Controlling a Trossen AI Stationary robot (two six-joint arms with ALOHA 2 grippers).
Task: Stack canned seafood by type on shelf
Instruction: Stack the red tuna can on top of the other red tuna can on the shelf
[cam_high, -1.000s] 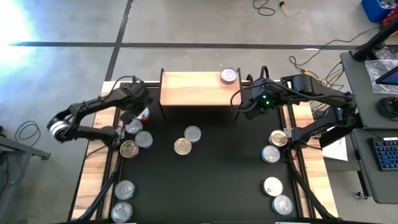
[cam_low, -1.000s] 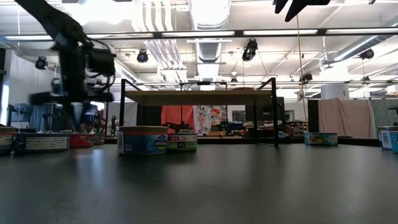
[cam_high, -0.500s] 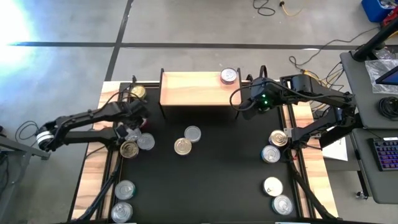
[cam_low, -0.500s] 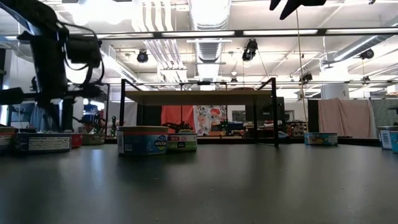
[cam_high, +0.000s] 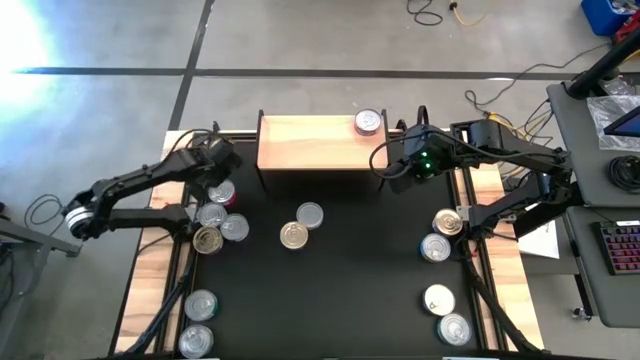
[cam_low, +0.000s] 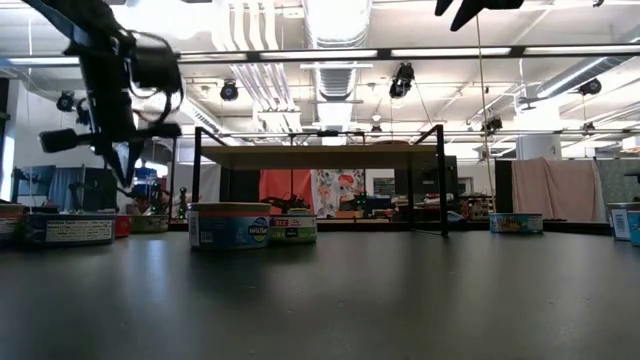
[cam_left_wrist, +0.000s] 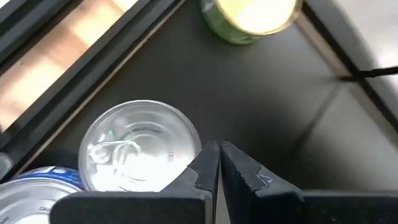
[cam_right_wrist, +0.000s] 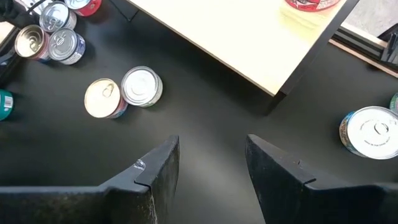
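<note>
The shelf (cam_high: 310, 143) is a light-wood board on black legs at the far middle, with one red-sided can (cam_high: 369, 122) resting on its right end. More cans of seafood sit on the black mat (cam_high: 350, 290). A cluster lies at the left: a red-sided can (cam_high: 222, 192), two silver-lidded cans (cam_high: 211, 213) (cam_high: 233, 227) and a gold-lidded one (cam_high: 207, 239). My left gripper (cam_left_wrist: 219, 155) is shut and empty, raised over the red-sided can's edge (cam_left_wrist: 140, 146). My right gripper (cam_right_wrist: 211, 155) hangs open and empty, high beside the shelf's right end.
A gold-lidded can (cam_high: 294, 235) and a silver-lidded can (cam_high: 310, 214) lie mid-mat. Four more sit along the right edge (cam_high: 447, 222) (cam_high: 454, 328) and two at the near left (cam_high: 201, 305). A green-sided can (cam_left_wrist: 249, 15) stands in the far left corner. Bare mat lies in the near middle.
My left gripper dipped toward the table's near-left over the can cluster, then rose and swung back toward the far edge, staying shut with nothing in it. It now hangs clear above the cans.
</note>
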